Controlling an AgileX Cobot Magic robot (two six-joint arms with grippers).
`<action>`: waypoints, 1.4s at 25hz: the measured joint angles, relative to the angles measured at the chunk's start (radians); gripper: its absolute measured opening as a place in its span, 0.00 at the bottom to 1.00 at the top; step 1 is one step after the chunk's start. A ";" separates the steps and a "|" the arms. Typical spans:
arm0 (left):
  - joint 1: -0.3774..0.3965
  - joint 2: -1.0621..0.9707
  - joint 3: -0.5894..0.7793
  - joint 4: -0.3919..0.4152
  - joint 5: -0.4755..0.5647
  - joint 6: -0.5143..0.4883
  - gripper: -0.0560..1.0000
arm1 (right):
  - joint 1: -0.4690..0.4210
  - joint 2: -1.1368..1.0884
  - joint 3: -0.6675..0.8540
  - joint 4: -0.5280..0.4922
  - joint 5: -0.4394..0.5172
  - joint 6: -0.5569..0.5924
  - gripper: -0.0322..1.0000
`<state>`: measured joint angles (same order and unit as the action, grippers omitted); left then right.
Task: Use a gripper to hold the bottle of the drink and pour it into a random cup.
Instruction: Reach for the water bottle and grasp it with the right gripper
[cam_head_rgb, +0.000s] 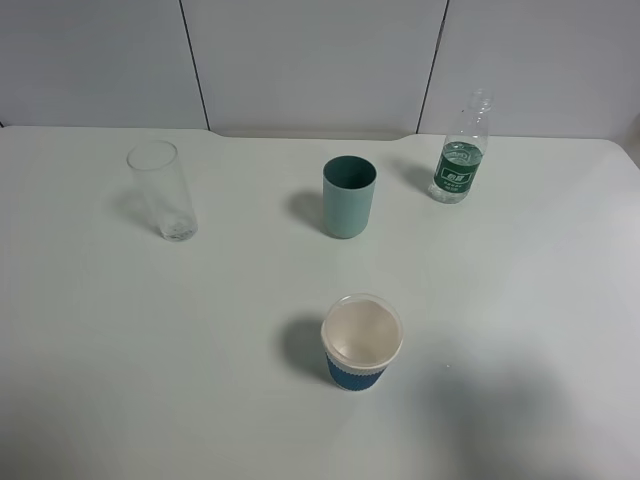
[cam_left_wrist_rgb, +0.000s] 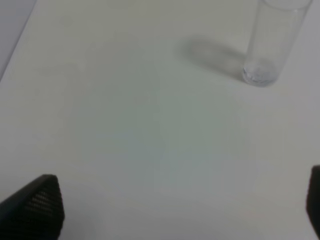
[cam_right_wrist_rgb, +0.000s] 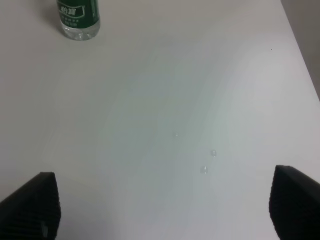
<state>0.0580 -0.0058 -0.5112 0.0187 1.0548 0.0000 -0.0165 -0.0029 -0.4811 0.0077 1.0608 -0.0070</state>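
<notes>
The bottle (cam_head_rgb: 460, 160) stands upright, long axis vertical, right of the teal cup (cam_head_rgb: 348, 197). The right gripper (cam_right_wrist_rgb: 162, 210), jaws wide open and empty, is nearer; the bottle lies well ahead. The left gripper (cam_left_wrist_rgb: 175, 210) is likewise open, empty.

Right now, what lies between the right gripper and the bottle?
Only bare table up to the bottle, a few droplets aside; right wrist view shows it.

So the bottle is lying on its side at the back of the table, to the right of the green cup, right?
Not quite. The bottle is standing upright, not lying on its side. The high camera view shows this. The rest is right: it is at the back of the table, to the right of the green cup.
</notes>
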 joint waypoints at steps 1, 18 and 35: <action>0.000 0.000 0.000 0.000 0.000 0.000 0.98 | 0.000 0.000 0.000 0.000 0.000 0.000 0.83; 0.000 0.000 0.000 0.000 0.000 0.000 0.98 | 0.000 0.000 0.000 0.000 0.000 0.000 0.83; 0.000 0.000 0.000 0.000 0.000 0.000 0.98 | 0.000 0.000 0.000 0.000 0.000 0.000 0.83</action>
<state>0.0580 -0.0058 -0.5112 0.0187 1.0548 0.0000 -0.0165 -0.0029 -0.4811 0.0077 1.0608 -0.0070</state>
